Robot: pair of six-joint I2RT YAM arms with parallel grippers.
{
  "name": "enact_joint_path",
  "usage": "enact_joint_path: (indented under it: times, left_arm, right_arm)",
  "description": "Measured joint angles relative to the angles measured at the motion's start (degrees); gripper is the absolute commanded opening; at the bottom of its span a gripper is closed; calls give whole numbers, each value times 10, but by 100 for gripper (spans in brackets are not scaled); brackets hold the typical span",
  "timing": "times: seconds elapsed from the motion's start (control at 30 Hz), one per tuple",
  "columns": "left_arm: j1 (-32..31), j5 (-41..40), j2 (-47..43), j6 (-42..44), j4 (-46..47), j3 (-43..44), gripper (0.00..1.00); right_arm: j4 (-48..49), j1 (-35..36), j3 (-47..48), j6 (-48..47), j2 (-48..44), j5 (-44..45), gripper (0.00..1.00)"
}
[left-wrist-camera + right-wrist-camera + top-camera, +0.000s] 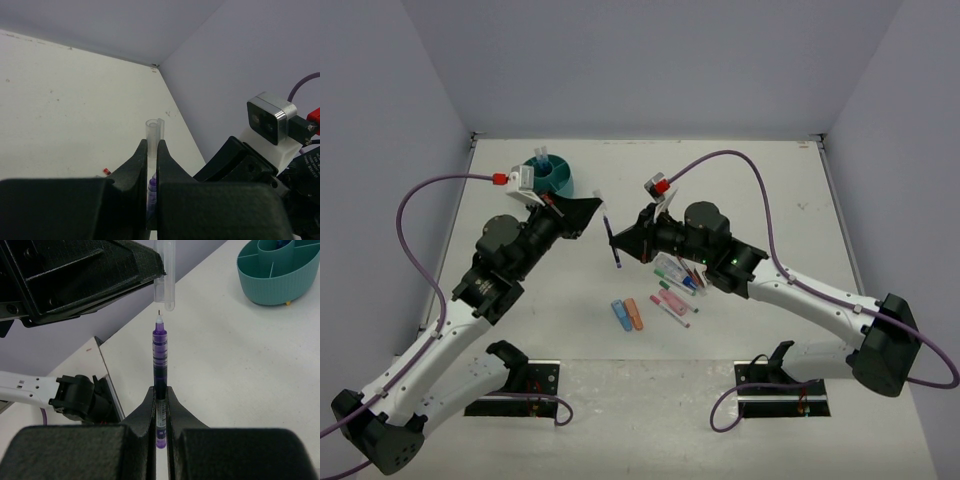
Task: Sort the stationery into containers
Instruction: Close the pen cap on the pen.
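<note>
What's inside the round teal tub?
Thin walls split the teal tub into compartments around a centre cup. Something blue peeks from the cup, cut by the picture's edge. The compartments' visible parts look bare; their floors hide behind the near wall.

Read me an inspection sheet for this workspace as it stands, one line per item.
Surface: white table, lightly marked.
Job's things: teal tub far left, some items inside; markers heaped mid-table; blue and orange pieces beside them.
Clutter: nothing seen.
Grippers: left gripper, jaws shut on a clear cap; right gripper, jaws shut on a purple pen, bare tip close to the cap.
Cables: purple cables loop from both wrists.
Surroundings: plain walls on three sides.
</note>
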Motion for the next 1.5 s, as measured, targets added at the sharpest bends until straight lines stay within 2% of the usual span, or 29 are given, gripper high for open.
enact_joint_path:
  times: [0.57, 1.5]
  left_arm:
    - [0, 4, -7, -4, 6, -34, 0]
    - [0, -21, -16, 11, -12, -8, 0]
  right_arm:
    - [-23, 0, 35, -9, 20, 6, 0]
    - [-63, 0, 37, -27, 24, -18, 0]
